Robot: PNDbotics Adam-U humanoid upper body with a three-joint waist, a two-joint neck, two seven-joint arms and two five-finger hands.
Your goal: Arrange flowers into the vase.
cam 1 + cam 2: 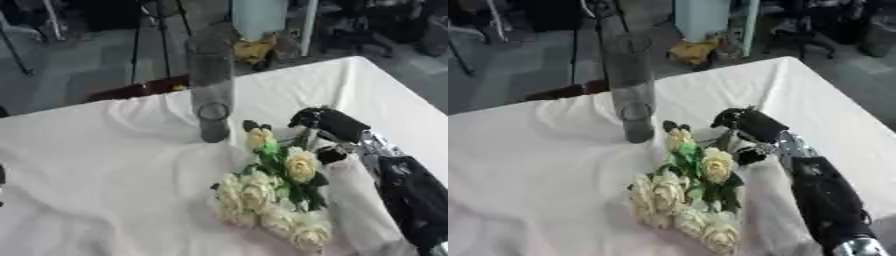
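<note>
A tall clear glass cylinder vase point(210, 90) stands upright on the white tablecloth point(105, 165). Just right of its base lies a bunch of cream roses with green leaves point(271, 195) — the black right hand point(745, 125) curls round the stems point(308, 139); left hand unseen.

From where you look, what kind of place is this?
Probably a lab or studio, not a home: a table under a white cloth with a glass vase and flowers, tripod legs on grey floor behind.

Black right robot hand point(745, 124), silver wrist, black forearm.
</note>
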